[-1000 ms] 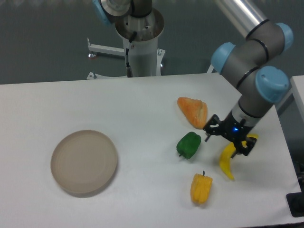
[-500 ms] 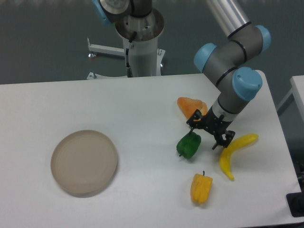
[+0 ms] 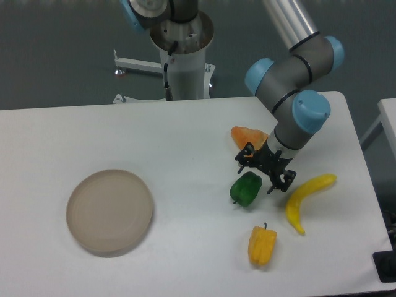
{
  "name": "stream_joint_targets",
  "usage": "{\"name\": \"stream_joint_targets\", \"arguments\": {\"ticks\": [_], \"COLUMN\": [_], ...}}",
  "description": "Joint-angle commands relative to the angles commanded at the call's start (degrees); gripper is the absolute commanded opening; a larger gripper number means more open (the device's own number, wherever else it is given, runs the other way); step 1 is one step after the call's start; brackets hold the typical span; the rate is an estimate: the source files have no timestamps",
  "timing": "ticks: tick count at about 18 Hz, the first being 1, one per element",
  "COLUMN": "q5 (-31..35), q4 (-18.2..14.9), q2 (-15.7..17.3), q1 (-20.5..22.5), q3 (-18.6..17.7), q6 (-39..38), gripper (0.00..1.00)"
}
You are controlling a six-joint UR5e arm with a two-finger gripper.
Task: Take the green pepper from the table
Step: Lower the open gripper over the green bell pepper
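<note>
From the fixed camera, the white desk (image 3: 185, 136) carries five things. The green pepper (image 3: 246, 189) lies on the bare surface right of centre, resting on its side. The tool (image 3: 262, 170) hangs just above the pepper's upper right shoulder, at about one o'clock from it, with its two dark fingers (image 3: 242, 160) spread apart; one tip sits near the pepper's top edge and the other off to its right. Neither finger touches the pepper.

An orange bread-like piece (image 3: 245, 135) lies at twelve o'clock from the pepper, partly hidden behind the tool. A banana (image 3: 305, 199) curves at three o'clock, just beside the tool's right finger. A yellow pepper (image 3: 262, 245) stands at five o'clock, apart from the green one. A round beige plate (image 3: 109, 211) sits well away at nine o'clock.
</note>
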Motion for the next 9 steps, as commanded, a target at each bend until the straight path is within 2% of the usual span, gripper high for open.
{"name": "stream_joint_targets", "arguments": {"ticks": [6, 9], "q5": [-0.17, -0.18], "q4": [2.28, 2.29], "q2": [-0.44, -0.44], "q1": [0.00, 0.00], "q3": [-0.97, -0.97], "q6": [0.70, 0.70], "gripper": [0.98, 0.81]}}
